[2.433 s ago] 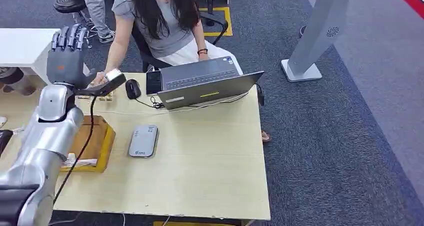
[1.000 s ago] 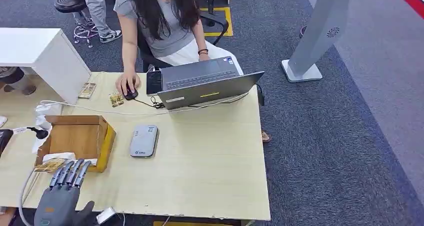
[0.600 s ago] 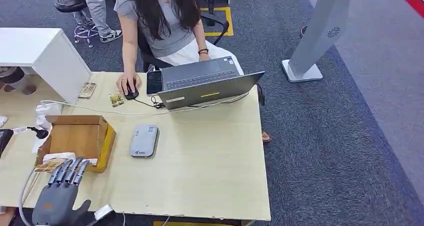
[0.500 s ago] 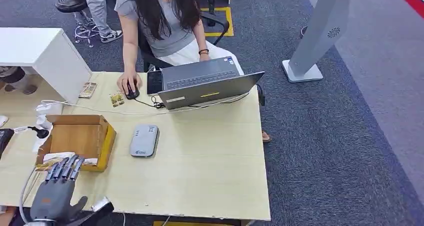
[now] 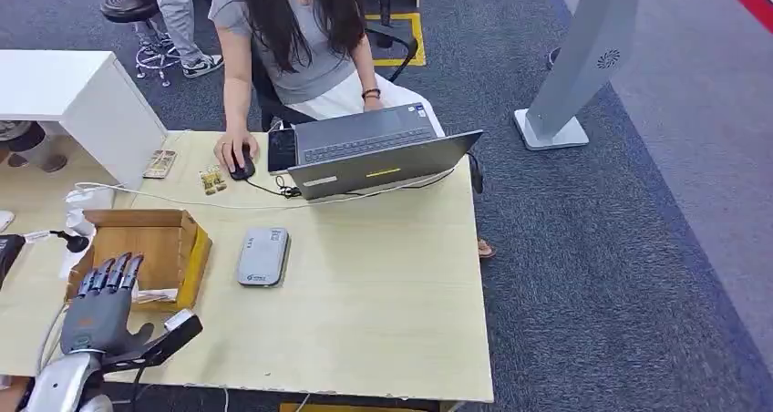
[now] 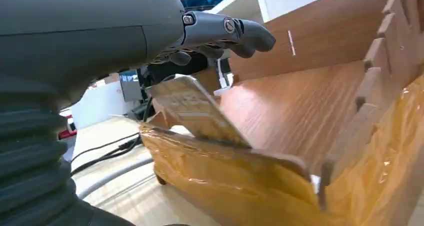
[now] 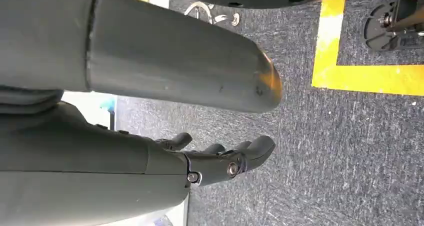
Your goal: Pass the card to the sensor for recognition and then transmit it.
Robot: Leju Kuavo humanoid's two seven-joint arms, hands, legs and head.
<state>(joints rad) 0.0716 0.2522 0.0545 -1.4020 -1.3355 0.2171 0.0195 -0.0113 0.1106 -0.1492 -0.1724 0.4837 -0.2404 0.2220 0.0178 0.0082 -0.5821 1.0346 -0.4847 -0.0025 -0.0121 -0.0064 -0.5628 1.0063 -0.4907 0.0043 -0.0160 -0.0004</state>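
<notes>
One card (image 6: 197, 113) leans on the cardboard box (image 5: 146, 248) rim, just below your left hand (image 5: 98, 307), whose fingers are spread, holding nothing. Your right hand (image 7: 220, 158) hangs over carpet, fingers loosely apart, empty.

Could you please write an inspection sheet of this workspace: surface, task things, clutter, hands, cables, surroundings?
Surface: light wooden desk.
Job's things: grey card reader flat on the desk; card propped on the cardboard box edge.
Clutter: laptop, mouse, small cards.
Hands: left hand open, over the box's near edge; right hand open, above carpet.
Cables: white cable across the desk.
Surroundings: person at the laptop; grey stand.
</notes>
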